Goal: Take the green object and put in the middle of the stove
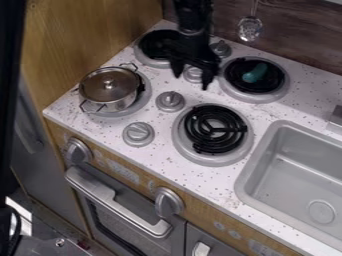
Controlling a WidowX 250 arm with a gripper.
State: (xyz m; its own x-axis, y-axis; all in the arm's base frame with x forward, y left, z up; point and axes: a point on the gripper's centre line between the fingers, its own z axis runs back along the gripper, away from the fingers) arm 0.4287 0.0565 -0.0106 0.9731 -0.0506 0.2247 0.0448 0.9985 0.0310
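At the upper middle of the view, the black gripper (pixel 192 82) hangs over the white, speckled stove top (pixel 157 152), pointing downward. Its 2 fingers stand apart, with a knob (pixel 193 75) visible beyond the gap between them. The green object (pixel 254 73) lies on the dark centre of the rear right burner (pixel 254 100), to the right of the gripper in the view and well inside the burner's grey rim.

The stove top carries 4 round burners. The rear left burner (pixel 145 60) is partly covered by the arm (pixel 192 20). On the front left burner (pixel 139 106) sits a metal pot (pixel 107 95), its lid (pixel 107 82) in place and its 2 handles projecting at opposite sides. The front right burner (pixel 215 161) bears a black coil (pixel 234 135). A row of 4 grey knobs runs between the left and right burners.

To the right, a grey sink (pixel 246 175) is set into the counter, with a round drain (pixel 321 211) in its floor. Against the dark wood-grain wall (pixel 294 35) hangs a slotted metal spoon (pixel 250 28). On the front panel, 2 larger knobs sit above an oven door with a thick grey handle (pixel 117 200).
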